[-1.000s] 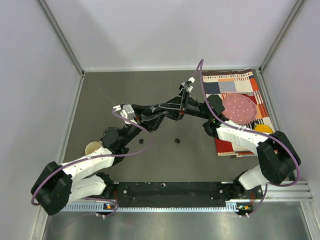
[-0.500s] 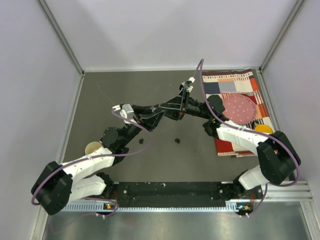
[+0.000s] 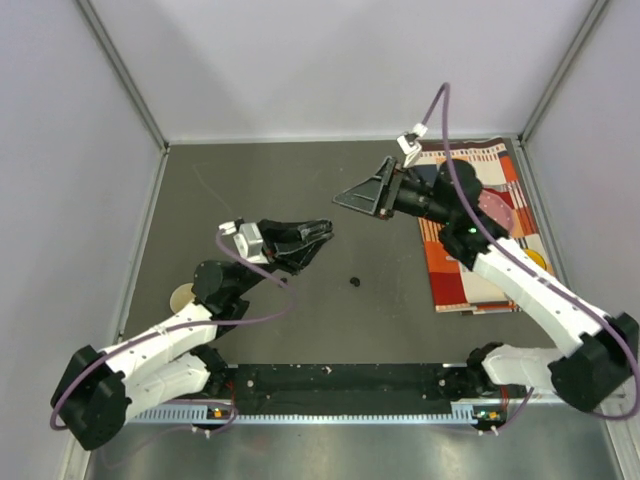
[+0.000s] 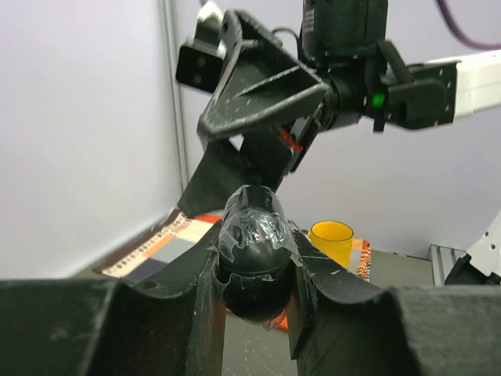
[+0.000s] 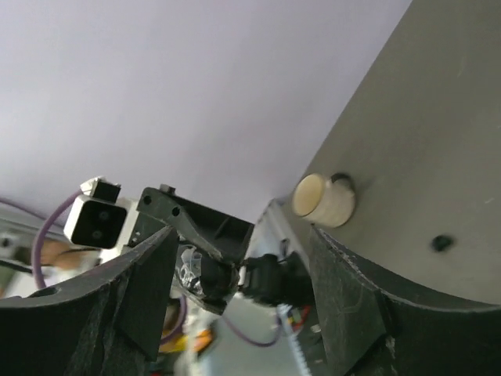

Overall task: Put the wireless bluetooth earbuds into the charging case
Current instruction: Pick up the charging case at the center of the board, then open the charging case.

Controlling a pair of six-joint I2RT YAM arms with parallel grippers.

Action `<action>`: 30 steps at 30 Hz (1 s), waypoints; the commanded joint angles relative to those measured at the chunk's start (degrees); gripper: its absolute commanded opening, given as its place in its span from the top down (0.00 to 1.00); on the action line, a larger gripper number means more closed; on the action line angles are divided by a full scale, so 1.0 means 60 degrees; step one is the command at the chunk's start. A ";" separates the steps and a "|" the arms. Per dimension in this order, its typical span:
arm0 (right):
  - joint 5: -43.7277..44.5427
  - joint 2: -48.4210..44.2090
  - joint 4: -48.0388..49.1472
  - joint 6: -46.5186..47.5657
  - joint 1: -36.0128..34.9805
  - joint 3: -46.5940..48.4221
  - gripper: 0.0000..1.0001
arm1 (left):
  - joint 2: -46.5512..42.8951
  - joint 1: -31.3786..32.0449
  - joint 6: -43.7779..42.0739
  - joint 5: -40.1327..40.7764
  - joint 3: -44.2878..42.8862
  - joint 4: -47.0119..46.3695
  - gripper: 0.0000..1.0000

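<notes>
Charging case (image 4: 252,231) — held in left claw (image 4: 254,270)

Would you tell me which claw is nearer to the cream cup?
Left. The left claw, shut on a black pod, is right of the cream cup; the right claw sits farther right and back.

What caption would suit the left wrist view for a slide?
Left hand shut on a black oval pod, the open right hand facing it.

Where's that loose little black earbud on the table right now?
Top view: the earbud lies on the grey table near its centre, between the arms, nearer the bases than the left gripper.
</notes>
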State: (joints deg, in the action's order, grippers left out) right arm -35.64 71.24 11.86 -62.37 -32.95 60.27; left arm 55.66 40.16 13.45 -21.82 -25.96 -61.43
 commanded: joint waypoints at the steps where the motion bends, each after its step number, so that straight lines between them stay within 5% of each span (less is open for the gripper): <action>1: 0.1281 -0.1106 -0.3177 0.4532 -0.0016 0.0912 0.34 | -0.0443 0.0015 -0.0573 -0.0626 0.0209 -0.0659 1.00; 12: 0.0754 -0.1884 -0.3031 0.7098 -0.1319 0.0692 0.37 | 0.0552 -0.0073 -0.0382 -0.2220 0.0312 -0.3280 1.00; 30: 0.0315 -0.1386 -0.3616 0.7758 -0.1847 0.0941 0.39 | 0.1080 -0.0073 0.0014 -0.2368 0.0166 -0.3927 1.00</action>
State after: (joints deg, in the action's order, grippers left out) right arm -32.08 62.30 -8.84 -18.11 -43.16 63.83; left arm 61.69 39.86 12.75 -35.35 -24.29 -73.58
